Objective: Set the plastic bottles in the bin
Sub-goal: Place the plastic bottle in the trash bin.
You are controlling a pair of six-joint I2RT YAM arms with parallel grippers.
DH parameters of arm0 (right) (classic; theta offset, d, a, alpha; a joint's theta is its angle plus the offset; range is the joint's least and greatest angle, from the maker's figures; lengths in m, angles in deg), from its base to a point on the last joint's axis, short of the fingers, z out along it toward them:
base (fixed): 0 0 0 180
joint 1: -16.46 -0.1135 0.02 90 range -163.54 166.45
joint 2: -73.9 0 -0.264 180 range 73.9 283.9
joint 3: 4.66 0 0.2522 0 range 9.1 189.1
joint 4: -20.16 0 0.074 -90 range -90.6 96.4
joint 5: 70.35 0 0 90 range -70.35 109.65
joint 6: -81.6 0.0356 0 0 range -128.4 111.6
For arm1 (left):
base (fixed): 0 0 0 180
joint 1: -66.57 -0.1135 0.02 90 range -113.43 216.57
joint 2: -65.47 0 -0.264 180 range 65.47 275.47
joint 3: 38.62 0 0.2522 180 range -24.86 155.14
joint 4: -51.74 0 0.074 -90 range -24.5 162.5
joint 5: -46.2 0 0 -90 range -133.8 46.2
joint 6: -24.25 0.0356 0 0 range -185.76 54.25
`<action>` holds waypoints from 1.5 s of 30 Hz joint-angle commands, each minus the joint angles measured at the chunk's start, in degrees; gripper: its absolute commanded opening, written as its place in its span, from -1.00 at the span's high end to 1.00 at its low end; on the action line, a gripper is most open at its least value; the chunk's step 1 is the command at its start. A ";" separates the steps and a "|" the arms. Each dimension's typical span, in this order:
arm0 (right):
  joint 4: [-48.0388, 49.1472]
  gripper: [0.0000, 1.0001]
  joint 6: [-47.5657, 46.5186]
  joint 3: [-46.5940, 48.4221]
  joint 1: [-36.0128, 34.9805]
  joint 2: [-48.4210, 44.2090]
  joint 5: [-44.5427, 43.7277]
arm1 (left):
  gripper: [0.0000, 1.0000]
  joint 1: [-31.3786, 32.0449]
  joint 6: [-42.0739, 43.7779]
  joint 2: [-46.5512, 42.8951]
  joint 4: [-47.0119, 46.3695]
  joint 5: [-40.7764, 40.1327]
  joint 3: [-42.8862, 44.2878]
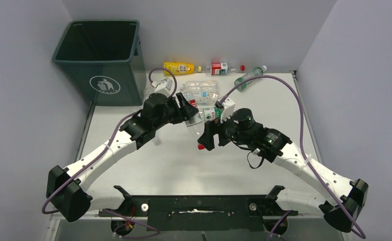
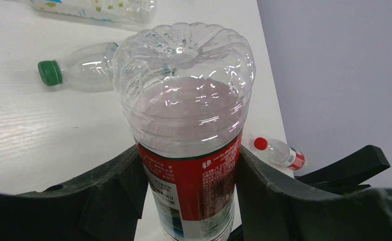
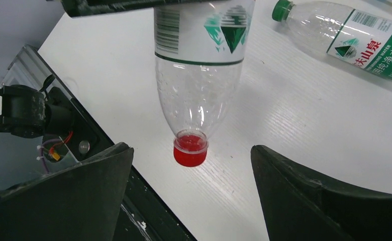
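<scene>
Left gripper [image 2: 189,168] is clamped on the red-labelled bottle [image 2: 184,90]; my right gripper [image 3: 191,165] stands apart by its cap [image 3: 190,153]. Thin plastic could buckle and slip before the bin [image 1: 103,83], leftward of that grip.

Three views of one white counter [image 1: 184,170].
The overhead camera looks down from behind the arms [image 1: 98,155]; both wrist cameras, very close, share the red-capped bottle [image 3: 199,100].

Bright even light, glare on bottle [image 2: 184,75]
</scene>
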 commanded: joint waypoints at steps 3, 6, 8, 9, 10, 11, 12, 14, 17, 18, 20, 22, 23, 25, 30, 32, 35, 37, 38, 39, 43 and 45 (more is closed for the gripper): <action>-2.80 -0.84 -0.86 0.42 0.29 -2.65 -2.97 | -0.10 -0.84 5.97 0.57 2.22 -0.81 7.23; -3.26 -0.85 -0.27 0.05 0.48 -2.54 -3.29 | -0.10 -2.30 7.92 1.41 4.25 0.29 9.73; -3.20 -0.85 -0.02 -0.49 0.47 -2.51 -2.91 | -0.11 -3.75 9.53 1.86 5.52 1.28 12.01; -2.76 -0.85 0.00 -1.27 0.51 -2.64 -2.84 | -0.11 -4.56 10.29 2.04 6.07 1.65 12.98; -2.25 -0.85 0.06 -1.95 0.61 -2.75 -3.02 | -0.11 -5.61 10.94 2.28 6.63 2.11 14.01; -1.92 -0.86 0.14 -2.52 0.69 -2.59 -3.04 | -0.11 -6.70 11.49 2.55 7.31 2.84 15.19; -1.85 -0.86 0.28 -2.65 0.82 -2.30 -2.88 | -0.11 -8.07 12.06 2.88 8.16 3.76 16.77; -1.90 -0.86 0.73 -2.43 0.93 -1.86 -2.65 | -0.12 -11.34 13.11 3.41 9.83 5.05 19.81; -0.06 -0.86 1.17 -4.02 0.89 -2.41 -2.34 | -0.12 -15.67 14.55 4.47 10.41 7.04 23.64; 0.17 -0.86 1.36 -4.36 0.91 -2.40 -2.32 | -0.12 -17.36 14.88 5.13 10.96 7.87 25.43; -0.34 -0.86 1.56 -4.13 0.91 -1.96 -1.94 | -0.12 -20.60 15.58 6.75 12.20 9.89 30.04; -0.35 -0.86 2.01 -4.46 0.84 -2.43 -1.78 | -0.12 -23.87 16.50 8.92 14.24 11.67 35.56; 0.01 -0.86 2.25 -5.18 0.82 -3.21 -1.83 | -0.12 -25.14 17.03 9.85 14.77 12.16 37.92; 1.22 -0.87 2.77 -7.45 1.04 -4.70 -2.01 | -0.12 -27.81 17.58 11.32 15.54 12.79 42.06; 0.57 -0.88 3.03 -8.00 1.34 -4.11 -0.92 | -0.12 -34.98 15.69 14.38 15.11 16.12 50.14; 1.04 -0.88 2.98 -8.27 1.35 -4.21 -1.00 | -0.12 -37.33 15.47 15.38 15.05 16.40 52.71; 1.74 -0.88 3.28 -8.29 1.33 -3.70 -0.34 | -0.12 -40.66 15.94 16.70 15.18 16.05 56.79; 2.14 -0.87 3.70 -8.50 1.20 -3.28 0.34 | -0.12 -43.22 16.50 17.92 14.86 15.99 59.06; 2.51 -0.88 3.83 -8.93 1.15 -3.32 0.37 | -0.12 -44.33 17.36 18.38 14.21 15.98 59.75; 3.03 -0.88 3.97 -9.59 1.16 -3.48 0.38 | -0.13 -45.21 18.13 18.75 13.56 15.87 60.12; 2.63 -0.87 4.11 -9.11 1.22 -2.97 1.12 | -0.15 -48.38 20.24 20.71 11.75 15.01 61.68; 2.07 -0.87 3.74 -8.70 1.22 -2.60 0.77 | -0.15 -49.52 20.54 21.88 10.68 14.98 62.35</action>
